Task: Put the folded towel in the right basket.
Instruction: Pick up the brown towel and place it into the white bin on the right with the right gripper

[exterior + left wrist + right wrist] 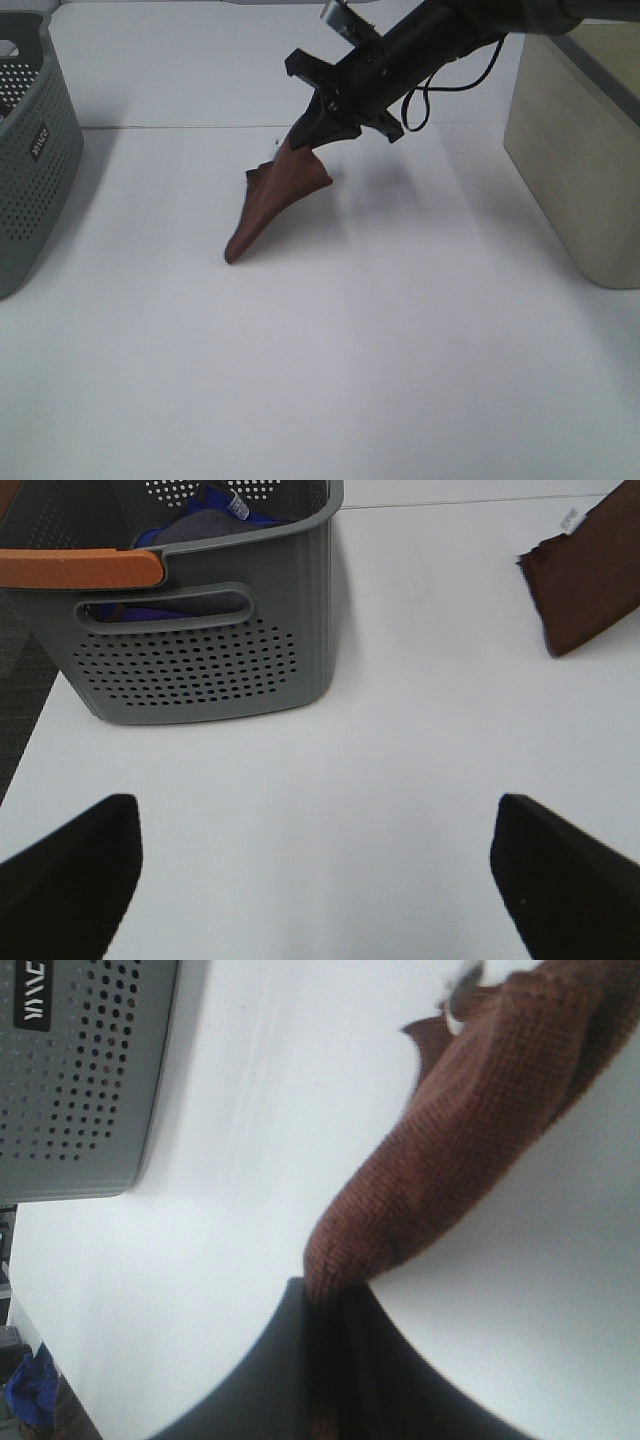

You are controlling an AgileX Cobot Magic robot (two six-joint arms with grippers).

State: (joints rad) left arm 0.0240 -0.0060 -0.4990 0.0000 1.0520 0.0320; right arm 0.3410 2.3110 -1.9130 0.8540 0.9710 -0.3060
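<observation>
White counter (400, 380), viewed from above. The right tool (305, 135) is clamped on the upper end of the brown towel (280, 195), which hangs slanted at mid-counter, well apart from the grey basket (30, 170) at left and the beige basket (580, 170) at right. The left tool (315, 880) stands wide, holding nothing.

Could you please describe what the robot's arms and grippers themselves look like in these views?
The black right arm is slim, with a thin black cable looping off it and a small silver-grey fitting. Its right gripper has a wide black crossbar and tapers to a point. The left gripper shows only two matte black rounded fingers, without markings.
</observation>
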